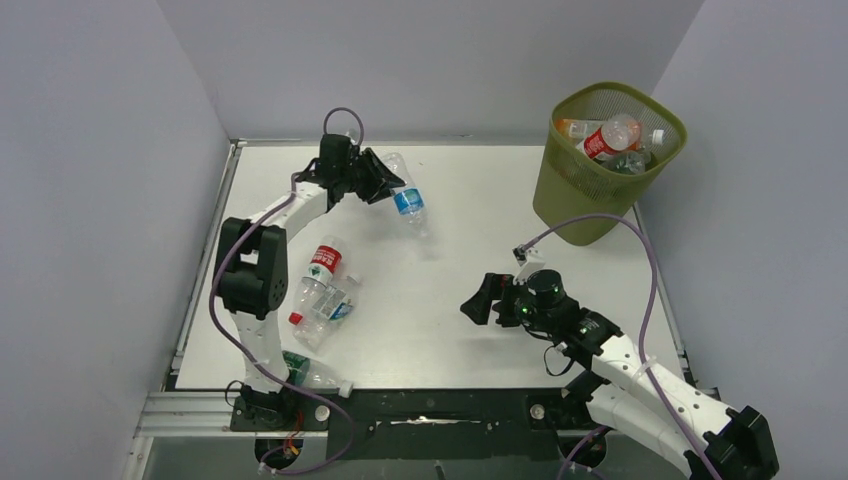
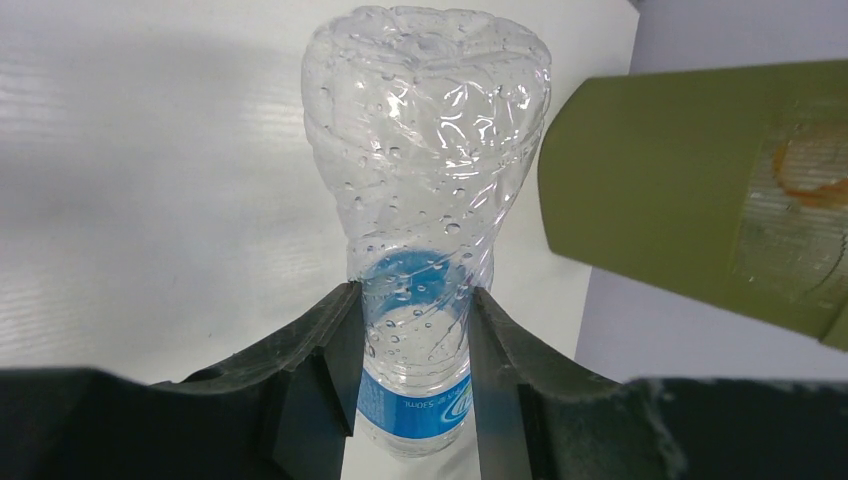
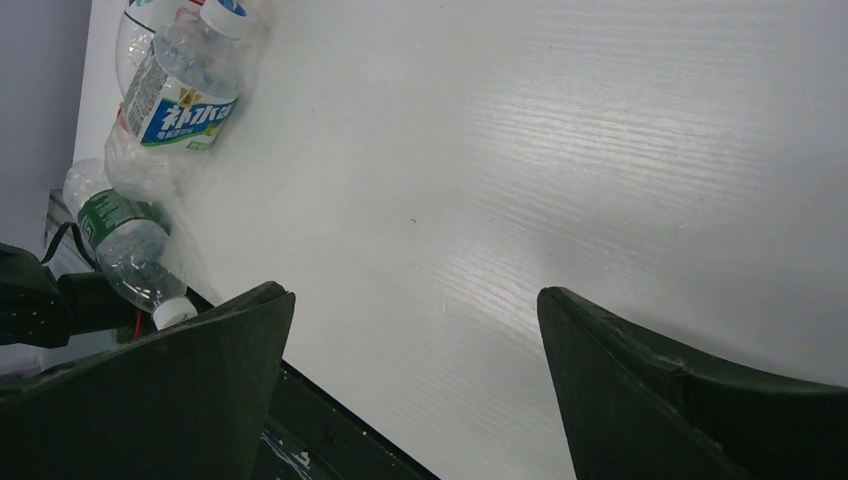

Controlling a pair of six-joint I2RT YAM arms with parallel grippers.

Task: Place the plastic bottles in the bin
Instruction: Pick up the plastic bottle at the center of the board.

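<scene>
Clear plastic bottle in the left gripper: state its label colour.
The bottle has a blue label, white lettering; best in left wrist view.

We find the bin (image 1: 572, 192) upper right, bottles (image 1: 606, 138) inside; a bottle cluster (image 1: 322, 288) lower left on the table (image 1: 480, 250); a water bottle (image 1: 406, 197) upper centre.

White table (image 1: 470, 290), pale grey walls (image 1: 100, 150)

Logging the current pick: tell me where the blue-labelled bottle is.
Top view: the blue-labelled bottle is at the table's far middle part, clamped in the left claw, with the bin off to its right.
</scene>
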